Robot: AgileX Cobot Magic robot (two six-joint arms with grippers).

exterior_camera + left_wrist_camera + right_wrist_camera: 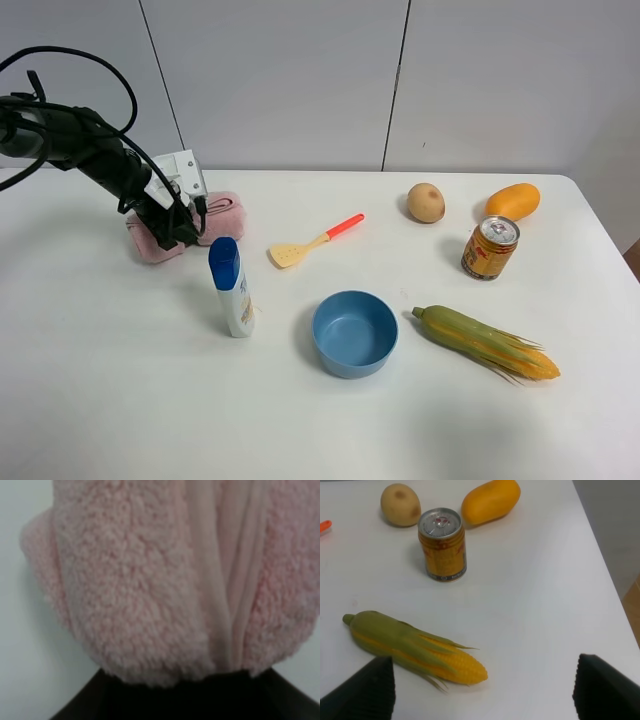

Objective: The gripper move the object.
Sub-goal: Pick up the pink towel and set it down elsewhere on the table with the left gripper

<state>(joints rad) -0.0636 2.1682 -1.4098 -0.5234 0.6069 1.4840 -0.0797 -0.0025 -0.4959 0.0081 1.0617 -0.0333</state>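
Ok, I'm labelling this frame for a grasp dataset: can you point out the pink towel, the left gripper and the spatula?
pink towel (227, 214): exterior high view, on its right-hand rolled end.
left gripper (184, 238): exterior high view, between the fingertips at the towel's middle.
spatula (315, 241): exterior high view, on the yellow shaft.

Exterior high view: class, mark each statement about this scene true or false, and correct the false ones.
1. The left gripper is down on the pink towel. True.
2. The potato sits in the blue bowl. False: the bowl is empty; the potato lies outside it, beside the mango.
3. The can stands upright. True.
4. The bottle lies on its side. False: it stands upright.
5. The spatula has a blue handle. False: its handle is orange-red.
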